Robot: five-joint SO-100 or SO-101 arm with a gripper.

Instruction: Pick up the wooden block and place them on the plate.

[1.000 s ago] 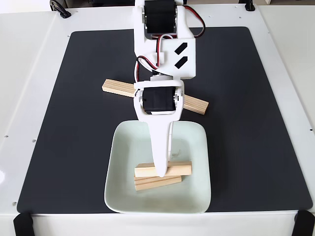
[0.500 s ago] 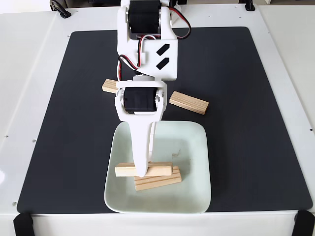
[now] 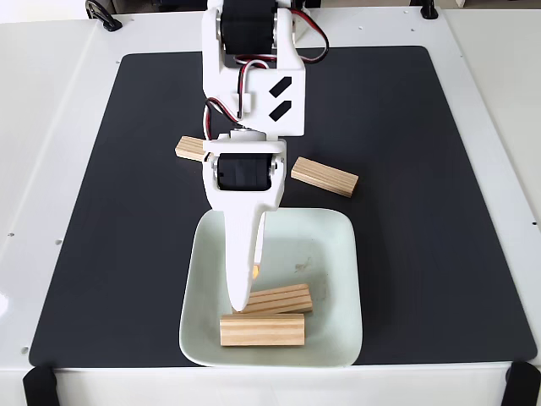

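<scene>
White table (image 3: pixel 51 169) carries a black mat (image 3: pixel 406 211), with the plate (image 3: pixel 338 254) at its near edge. Two blocks lie in the plate: one (image 3: pixel 262 331) nearest, another (image 3: pixel 283 299) just behind it, touching or nearly so. Two more rest on the mat beyond the plate, left (image 3: pixel 191 149) and right (image 3: pixel 325 177). Over the plate hangs the gripper (image 3: pixel 240 304), tips beside the blocks; how far open it is cannot be told.

Under my jaws a black mat (image 3: pixel 423 211) spreads across the white desk (image 3: pixel 51 169) and reaches past them on every side. Beyond my jaws, at the desk's far edge, a black cable (image 3: pixel 101 15) loops. Nearer than my jaws, two black clamps (image 3: pixel 38 385) grip the front corners.
</scene>
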